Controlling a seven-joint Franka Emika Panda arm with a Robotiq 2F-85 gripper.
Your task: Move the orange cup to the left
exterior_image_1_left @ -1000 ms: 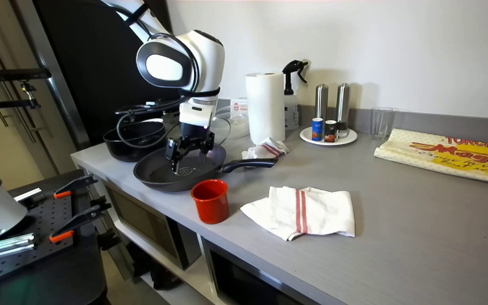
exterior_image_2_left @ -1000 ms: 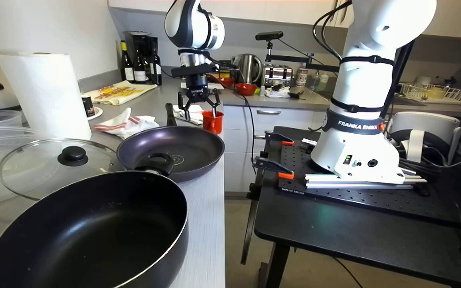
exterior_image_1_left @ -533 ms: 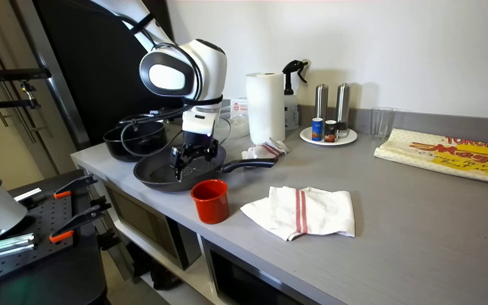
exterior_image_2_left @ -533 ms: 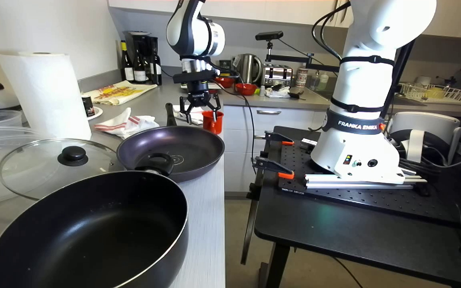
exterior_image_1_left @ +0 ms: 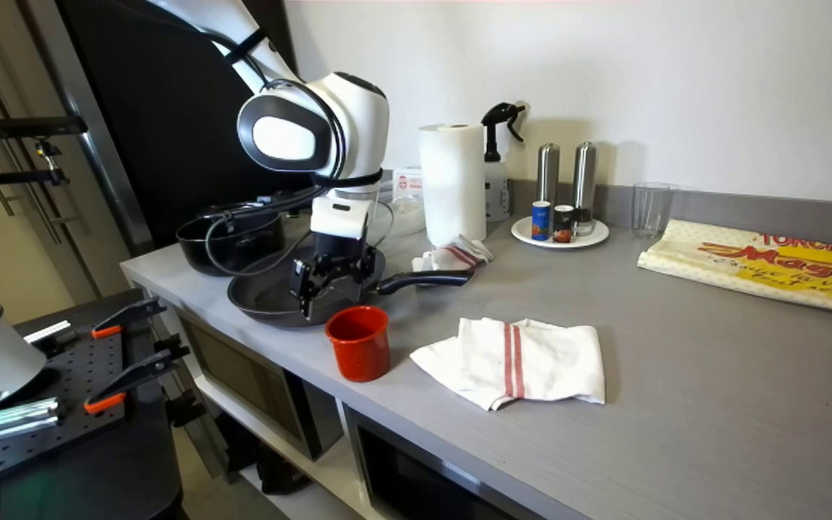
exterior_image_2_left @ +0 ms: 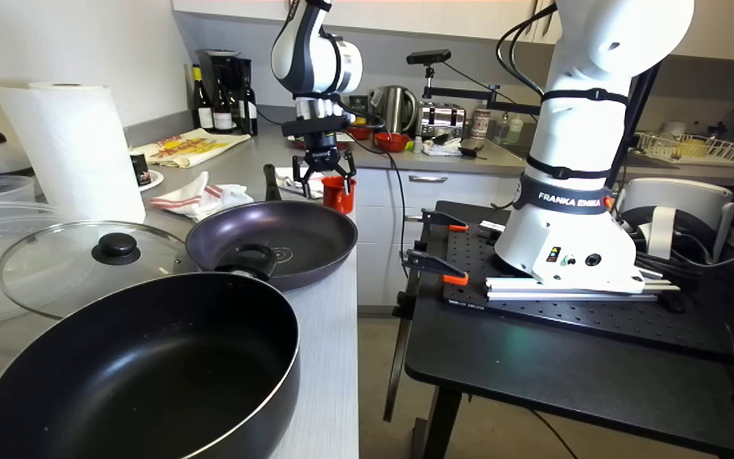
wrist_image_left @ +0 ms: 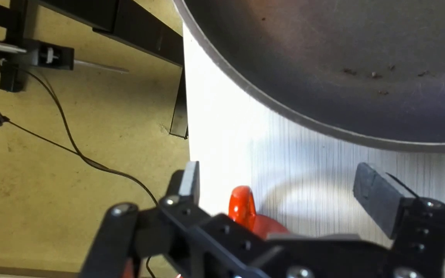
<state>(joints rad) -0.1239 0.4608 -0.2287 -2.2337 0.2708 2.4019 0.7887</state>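
The orange cup is red-orange and stands upright on the grey counter close to its front edge, beside the dark frying pan. My gripper is low over the near side of the pan, just short of the cup, jaws wide apart with nothing between them. In an exterior view the gripper overlaps the cup in the line of sight; contact does not show. From the wrist, only the cup's handle and a bit of its body show; the gripper's links hide most of it.
A folded white towel with red stripes lies beside the cup. The pan's handle points toward another towel. A deep black pot and a glass lid sit beyond the pan. The counter drops off near the cup.
My gripper has come down and shifted a little toward the cup, its jaws staying wide apart. The cup and the pan have stayed where they were.
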